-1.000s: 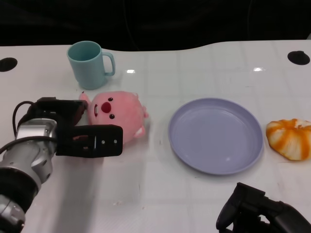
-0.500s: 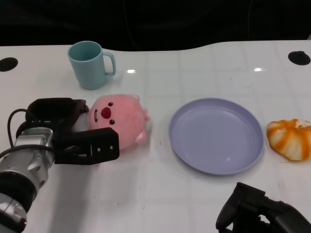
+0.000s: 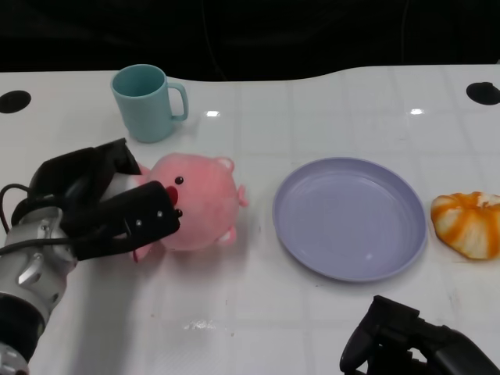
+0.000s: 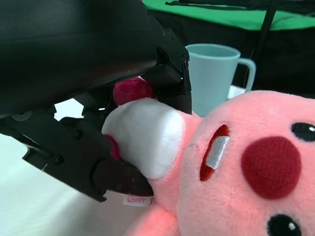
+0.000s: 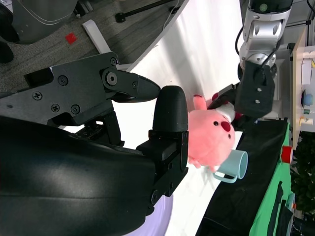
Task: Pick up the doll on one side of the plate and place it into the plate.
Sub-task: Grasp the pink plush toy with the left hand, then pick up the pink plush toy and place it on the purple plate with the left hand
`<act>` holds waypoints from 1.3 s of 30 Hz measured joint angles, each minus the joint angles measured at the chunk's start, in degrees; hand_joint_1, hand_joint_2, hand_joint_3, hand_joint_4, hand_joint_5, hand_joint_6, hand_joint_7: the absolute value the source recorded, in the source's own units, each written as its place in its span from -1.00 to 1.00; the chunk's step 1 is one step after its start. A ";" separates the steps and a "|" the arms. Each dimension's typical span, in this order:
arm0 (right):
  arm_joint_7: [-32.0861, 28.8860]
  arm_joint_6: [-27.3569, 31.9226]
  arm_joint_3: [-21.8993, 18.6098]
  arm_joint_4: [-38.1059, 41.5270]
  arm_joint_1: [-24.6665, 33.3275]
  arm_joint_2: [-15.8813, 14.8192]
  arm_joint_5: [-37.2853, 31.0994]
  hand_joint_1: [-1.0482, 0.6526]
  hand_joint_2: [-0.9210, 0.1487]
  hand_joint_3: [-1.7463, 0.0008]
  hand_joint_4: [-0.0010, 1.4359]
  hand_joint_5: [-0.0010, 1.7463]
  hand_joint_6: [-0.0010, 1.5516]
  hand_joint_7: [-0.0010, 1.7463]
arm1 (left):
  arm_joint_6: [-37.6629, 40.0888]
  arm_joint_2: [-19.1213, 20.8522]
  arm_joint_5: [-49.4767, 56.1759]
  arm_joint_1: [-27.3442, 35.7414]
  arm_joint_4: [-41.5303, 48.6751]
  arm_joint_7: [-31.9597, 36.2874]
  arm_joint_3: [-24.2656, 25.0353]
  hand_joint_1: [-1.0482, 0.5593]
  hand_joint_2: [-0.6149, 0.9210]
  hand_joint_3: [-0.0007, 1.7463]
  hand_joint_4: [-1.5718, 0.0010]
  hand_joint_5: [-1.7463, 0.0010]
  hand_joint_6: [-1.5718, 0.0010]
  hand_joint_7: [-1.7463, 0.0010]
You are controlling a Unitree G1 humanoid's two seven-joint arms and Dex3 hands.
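The pink plush doll lies tilted to the left of the lavender plate, its face turned toward my left hand. That hand grips the doll's side. In the left wrist view, black fingers pinch a white patch of the doll. I cannot tell whether the doll is off the table. My right hand hovers above the table at the front right, holding nothing, its fingers closed. The right wrist view shows the doll and my left hand far off. The plate has nothing in it.
A teal mug stands behind the doll, near the far edge, and shows in the left wrist view too. An orange-and-white plush lies just right of the plate. Dark round holes mark the table's far corners.
My left hand has closed on the doll and drawn it slightly toward me and to the right. The doll has tipped and turned. The right hand has barely moved.
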 measured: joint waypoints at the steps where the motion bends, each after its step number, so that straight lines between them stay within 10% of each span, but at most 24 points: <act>1: -0.01 0.06 -0.01 0.00 -0.04 0.00 0.05 0.00 -0.95 0.33 -0.14 1.00 -0.43 0.89 | 0.08 0.03 -0.28 0.11 -1.04 -0.62 0.29 0.11 0.49 0.23 -0.20 -1.00 0.03 -1.00; 6: -0.05 0.49 -0.04 0.05 -0.36 0.00 0.22 -0.03 -0.92 0.32 -0.13 1.00 -0.43 0.90 | 0.98 0.07 -0.56 1.05 -7.05 -3.50 0.55 0.08 0.57 0.06 -0.18 -1.00 0.07 -1.00; 16: 0.21 0.36 -0.49 0.18 -0.16 -0.36 0.28 0.00 -0.90 0.30 -0.14 1.00 -0.42 0.89 | 3.63 -4.03 -0.41 1.36 -15.28 -5.09 -0.02 0.06 0.38 0.33 -0.21 -1.00 0.03 -1.00; 23: 0.23 0.36 -0.49 0.16 0.38 -0.37 0.34 0.00 -0.90 0.29 -0.14 1.00 -0.43 0.88 | 3.52 -9.70 1.24 -1.10 -12.97 -4.81 -2.54 0.06 0.32 0.26 -0.20 -1.00 -0.05 -0.74; 39: -0.14 -0.02 0.69 -0.39 1.25 -0.30 -0.07 -0.02 -0.91 0.29 -0.13 1.00 -0.43 0.89 | 5.07 -21.98 2.85 -13.00 -0.38 -3.29 -6.77 0.03 0.41 0.24 -0.18 -1.00 0.08 -1.00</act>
